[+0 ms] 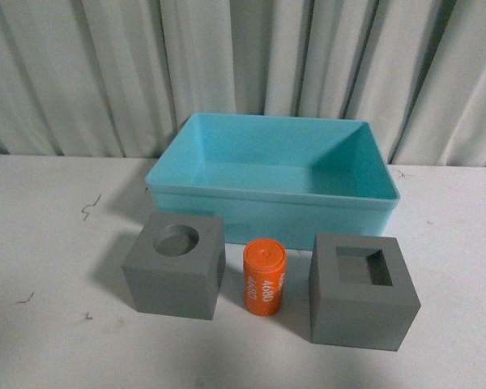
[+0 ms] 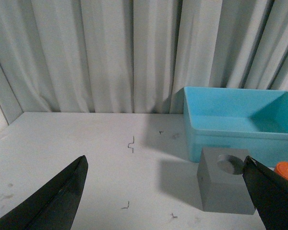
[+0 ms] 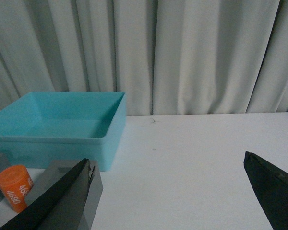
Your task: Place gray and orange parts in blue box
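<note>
Three parts parked just in front of the blue box (image 1: 271, 212): round-recess gray cube (image 1: 174, 266), orange cylinder (image 1: 264, 277), square-recess gray cube (image 1: 363, 292). Left gripper (image 2: 164, 160), right gripper (image 3: 167, 158) spread wide, empty. Straddle flat faces squarely, lift clear of rim.

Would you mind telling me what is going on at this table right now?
Nothing has been picked up yet. Both the left end effector and the right end effector are open and empty. The gray cube with a round recess, the orange 4680 cylinder and the gray cube with a square recess stand in a row before the empty blue box.
</note>
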`<state>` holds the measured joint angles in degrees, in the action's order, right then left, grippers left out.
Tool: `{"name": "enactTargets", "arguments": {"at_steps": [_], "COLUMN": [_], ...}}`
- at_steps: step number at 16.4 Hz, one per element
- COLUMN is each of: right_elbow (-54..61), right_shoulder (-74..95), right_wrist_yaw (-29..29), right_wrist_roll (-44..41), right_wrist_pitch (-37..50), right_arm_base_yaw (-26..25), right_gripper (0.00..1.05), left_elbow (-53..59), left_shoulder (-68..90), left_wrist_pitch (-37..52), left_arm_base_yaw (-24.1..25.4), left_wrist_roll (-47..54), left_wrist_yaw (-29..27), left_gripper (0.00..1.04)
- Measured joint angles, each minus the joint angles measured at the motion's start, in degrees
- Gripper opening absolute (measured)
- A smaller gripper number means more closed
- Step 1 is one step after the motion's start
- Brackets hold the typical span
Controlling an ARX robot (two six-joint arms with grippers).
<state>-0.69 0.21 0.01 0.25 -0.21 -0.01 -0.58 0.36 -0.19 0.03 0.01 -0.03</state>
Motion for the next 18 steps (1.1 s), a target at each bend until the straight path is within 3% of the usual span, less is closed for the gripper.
{"name": "enactTargets", "arguments": {"at_steps": [18], "right_elbow": [0.00], "right_shoulder": [-0.02], "right_wrist_yaw": [0.00], "right_wrist_roll": [0.00], "right_wrist_pitch": [0.00], "right_arm_base_yaw": [0.00], "right_gripper": [0.98], "left_elbow": [0.00], "left_shoulder": [0.00], "left_wrist_pitch": [0.00], "left_arm_base_yaw": [0.00], "left_wrist_roll": [0.00], "left_wrist_yaw": [0.00], "left_gripper": [0.98]}}
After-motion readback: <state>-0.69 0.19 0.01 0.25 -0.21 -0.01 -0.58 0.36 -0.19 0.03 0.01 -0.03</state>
